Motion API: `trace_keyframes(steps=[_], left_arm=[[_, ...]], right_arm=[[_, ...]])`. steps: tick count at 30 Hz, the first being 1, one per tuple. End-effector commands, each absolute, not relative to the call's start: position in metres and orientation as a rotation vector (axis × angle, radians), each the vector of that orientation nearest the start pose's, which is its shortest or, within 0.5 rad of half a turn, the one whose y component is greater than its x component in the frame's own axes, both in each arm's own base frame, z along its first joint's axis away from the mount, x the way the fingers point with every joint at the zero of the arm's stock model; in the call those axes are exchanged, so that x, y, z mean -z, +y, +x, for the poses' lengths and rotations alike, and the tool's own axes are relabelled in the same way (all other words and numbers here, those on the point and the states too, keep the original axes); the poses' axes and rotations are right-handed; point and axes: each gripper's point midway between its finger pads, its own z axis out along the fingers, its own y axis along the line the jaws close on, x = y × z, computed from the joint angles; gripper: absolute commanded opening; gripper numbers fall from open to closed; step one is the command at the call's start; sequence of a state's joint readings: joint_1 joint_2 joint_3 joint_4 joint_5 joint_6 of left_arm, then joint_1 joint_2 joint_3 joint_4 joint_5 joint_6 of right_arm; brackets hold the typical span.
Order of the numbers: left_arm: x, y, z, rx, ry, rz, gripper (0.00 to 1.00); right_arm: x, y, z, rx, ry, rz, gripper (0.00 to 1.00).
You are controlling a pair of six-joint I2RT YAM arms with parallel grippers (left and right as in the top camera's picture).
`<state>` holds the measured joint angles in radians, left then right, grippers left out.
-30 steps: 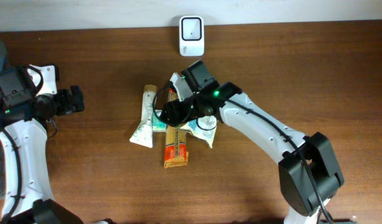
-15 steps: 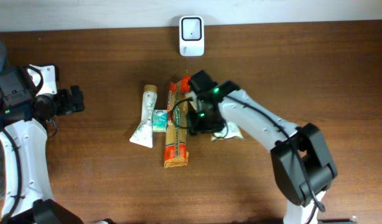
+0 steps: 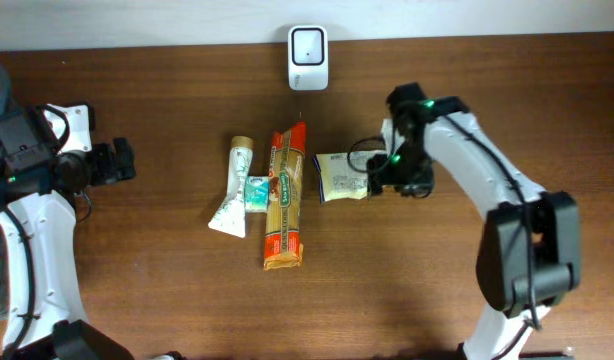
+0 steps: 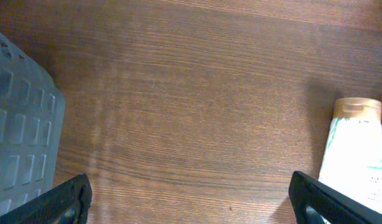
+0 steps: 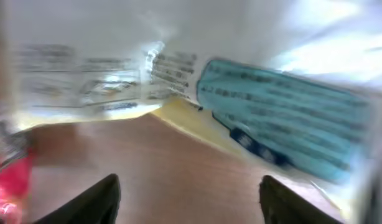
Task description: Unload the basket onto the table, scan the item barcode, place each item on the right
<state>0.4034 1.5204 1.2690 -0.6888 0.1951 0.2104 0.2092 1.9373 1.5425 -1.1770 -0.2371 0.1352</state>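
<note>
Filling right wrist view, blurred packet [image 5: 272, 106]; right gripper [image 5: 194, 200] hold unclear.

Pale yellow and blue pouch [image 3: 342, 177], white scanner [image 3: 308, 45], brown wood-grain table [image 3: 167, 290]

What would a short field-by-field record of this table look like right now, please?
scanner: white, at the far edge of the table, centre
pouch: yellow and white, just right of the orange packet
right hand: at the pouch's right edge, fingers apart, grip unclear
orange packet: long, lying flat, pointing towards the scanner
tube: white and green with a tan cap, left of the orange packet
left hand: open, holding nothing, well left of the items
</note>
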Motion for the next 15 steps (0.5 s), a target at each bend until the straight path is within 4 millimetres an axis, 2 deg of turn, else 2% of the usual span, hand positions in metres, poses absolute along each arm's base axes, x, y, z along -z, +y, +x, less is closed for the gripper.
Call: trace_keyframes(steps=[1,2,3,6,10,13,15], left_arm=[[-0.182,0.128,0.385,-0.014,2.468,-0.140,0.99],[-0.182,0.128,0.385,-0.014,2.468,-0.140,0.99],[-0.182,0.128,0.385,-0.014,2.468,-0.140,0.99],[-0.182,0.128,0.385,-0.014,2.468,-0.140,0.99],[-0.182,0.128,0.385,-0.013,2.469,-0.140,0.99],[-0.182,0.128,0.385,-0.013,2.469,-0.140,0.99],[-0.182,0.128,0.385,-0.014,2.468,-0.140,0.99]], right_arm=[[-0.157,0.094,0.378,-0.443,2.920,-0.107,0.95],[-0.162,0.085,0.383,-0.439,2.901,-0.073,0.99],[-0.159,0.073,0.387,-0.434,2.900,-0.020,0.98],[-0.131,0.058,0.388,-0.447,2.957,0.056,0.98],[-0.085,0.066,0.388,-0.606,3.017,0.101,0.98],[-0.067,0.083,0.395,-0.757,3.003,0.092,0.98],[-0.051,0.092,0.400,-0.787,3.012,0.074,0.98]])
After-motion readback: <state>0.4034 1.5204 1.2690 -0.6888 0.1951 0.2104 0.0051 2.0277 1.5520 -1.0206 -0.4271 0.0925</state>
